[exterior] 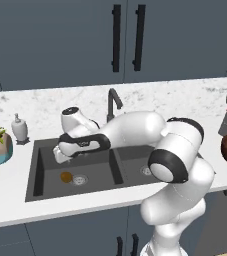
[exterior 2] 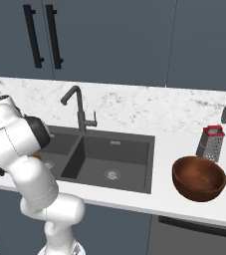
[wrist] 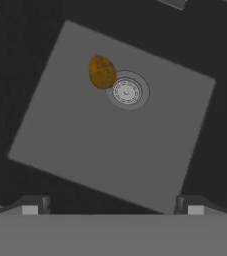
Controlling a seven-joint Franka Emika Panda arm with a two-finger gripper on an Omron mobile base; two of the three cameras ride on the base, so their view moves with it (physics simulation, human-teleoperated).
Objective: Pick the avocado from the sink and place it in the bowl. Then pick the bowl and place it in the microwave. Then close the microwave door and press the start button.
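The avocado (wrist: 102, 71) lies on the floor of the left basin of the sink (exterior: 37, 170), just beside the round metal drain (wrist: 127, 92) and seemingly touching its rim, though the hand view is too soft to be sure. From the left base view it shows as a small brownish lump (exterior: 66, 176) left of that drain (exterior: 79, 178). The gripper (wrist: 112, 207) hangs above the basin with its jaws spread wide and nothing between them; the avocado sits well ahead of the fingertips (wrist: 31, 207), roughly centred between them. The bowl (exterior 2: 199, 178) stands on the counter (exterior 2: 134, 199) to the right of the sink, near a grater (exterior 2: 210, 143).
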